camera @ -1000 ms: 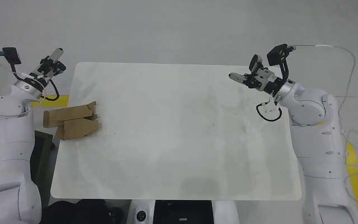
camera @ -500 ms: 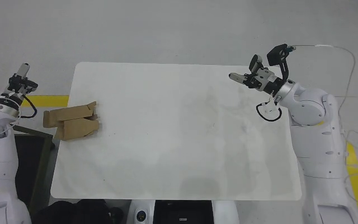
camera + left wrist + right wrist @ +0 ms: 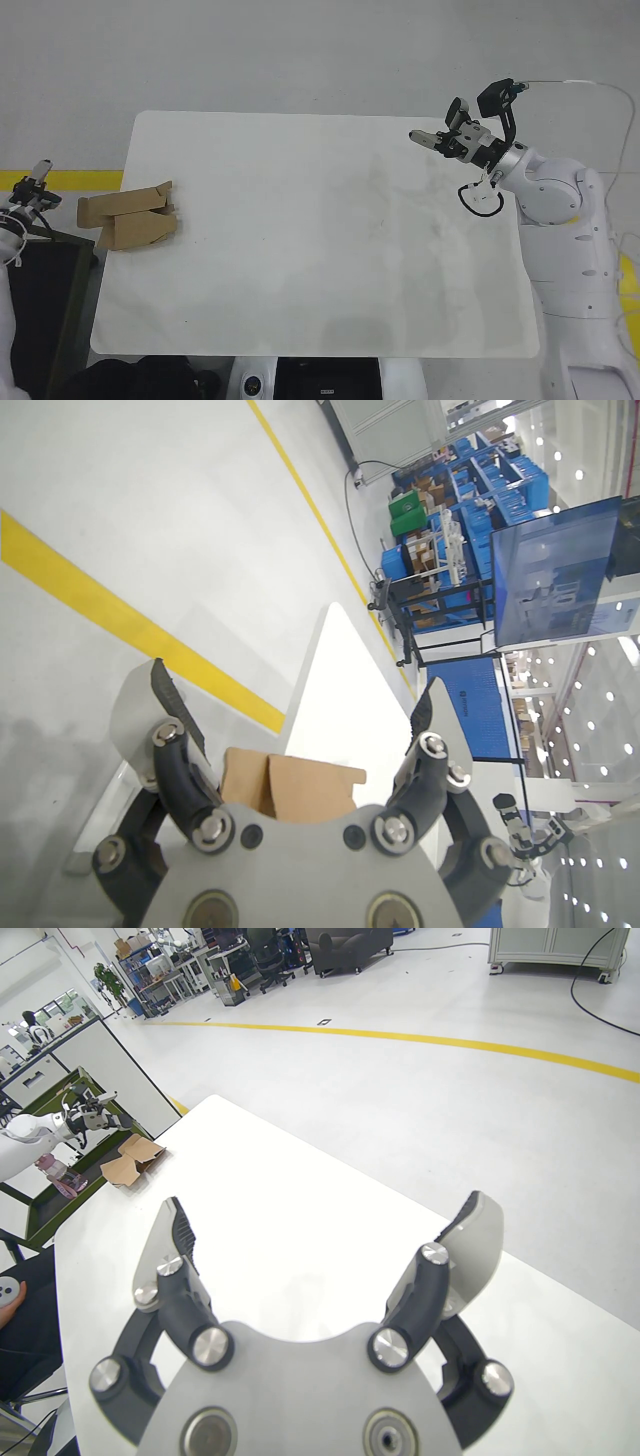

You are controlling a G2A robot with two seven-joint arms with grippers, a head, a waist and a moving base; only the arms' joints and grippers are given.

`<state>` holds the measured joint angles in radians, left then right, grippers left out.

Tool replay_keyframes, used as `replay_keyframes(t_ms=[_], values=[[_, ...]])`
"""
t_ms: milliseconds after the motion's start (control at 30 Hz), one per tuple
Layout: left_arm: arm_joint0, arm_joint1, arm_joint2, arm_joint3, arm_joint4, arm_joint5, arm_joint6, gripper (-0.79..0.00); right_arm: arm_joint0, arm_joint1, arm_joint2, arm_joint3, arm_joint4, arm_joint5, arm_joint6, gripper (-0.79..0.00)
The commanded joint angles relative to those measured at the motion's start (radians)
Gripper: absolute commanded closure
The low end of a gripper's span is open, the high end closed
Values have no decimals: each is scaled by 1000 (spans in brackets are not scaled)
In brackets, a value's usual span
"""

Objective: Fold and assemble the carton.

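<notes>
The brown cardboard carton (image 3: 128, 217) lies flattened and partly folded at the left edge of the white table (image 3: 320, 260), overhanging it. In the right wrist view the carton (image 3: 132, 1160) appears far off across the table. My left gripper (image 3: 38, 172) hangs off the table to the left of the carton, open and empty; in its own view the left gripper (image 3: 292, 692) frames the carton (image 3: 290, 790) just beyond its base. My right gripper (image 3: 425, 138) is open and empty above the table's far right corner, as the right gripper (image 3: 325, 1218) also appears in its own view.
A dark green bin (image 3: 50, 1188) with a pink bottle (image 3: 50, 1167) stands beside the table's left side, seen in the right wrist view. A person's hand holding a small remote (image 3: 7, 1295) is at that view's edge. Grey floor with yellow lines surrounds the table.
My left arm has swung away from the table's far left corner, outward and nearer, ending left of the carton. The right arm and the carton have stayed put.
</notes>
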<state>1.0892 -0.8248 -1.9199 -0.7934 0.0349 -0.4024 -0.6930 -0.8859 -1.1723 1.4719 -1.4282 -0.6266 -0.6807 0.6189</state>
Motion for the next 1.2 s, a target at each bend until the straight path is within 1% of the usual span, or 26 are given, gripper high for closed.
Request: replay_keyframes(t_ms=[0, 133, 200, 400, 567, 667, 700, 767, 833, 867, 1000, 1167], values=[[27, -1, 8, -11, 14, 8, 10, -785, 0, 0, 0, 0, 0, 0, 0, -785], [71, -8, 24, -32, -1, 25, 1, -785, 0, 0, 0, 0, 0, 0, 0, -785], [88, -13, 27, -31, -58, 35, -33, -785, 0, 0, 0, 0, 0, 0, 0, -785], [130, -10, 16, -25, -77, 42, -60, -785, 0, 0, 0, 0, 0, 0, 0, -785], [142, -8, 12, -30, -143, 28, -160, -785, 0, 0, 0, 0, 0, 0, 0, -785], [148, -9, 17, -36, -169, 21, -197, -782, 0, 0, 0, 0, 0, 0, 0, -785], [149, -9, 18, -37, -173, 21, -200, -665, 0, 0, 0, 0, 0, 0, 0, -785], [151, -9, 23, -39, -177, 20, -201, -302, 0, 0, 0, 0, 0, 0, 0, -785], [150, -10, 28, -35, -183, 27, -194, -37, 0, 0, 0, 0, 0, 0, 0, -785], [149, -11, 30, -34, -188, 29, -189, 0, 0, 0, 0, 0, 0, 0, 0, -785], [145, -12, 34, -30, -201, 26, -181, 0, 0, 0, 0, 0, 0, 0, 0, -785], [135, -10, 29, -24, -236, 9, -204, 0, 0, 0, 0, 0, 0, 0, 0, -785]])
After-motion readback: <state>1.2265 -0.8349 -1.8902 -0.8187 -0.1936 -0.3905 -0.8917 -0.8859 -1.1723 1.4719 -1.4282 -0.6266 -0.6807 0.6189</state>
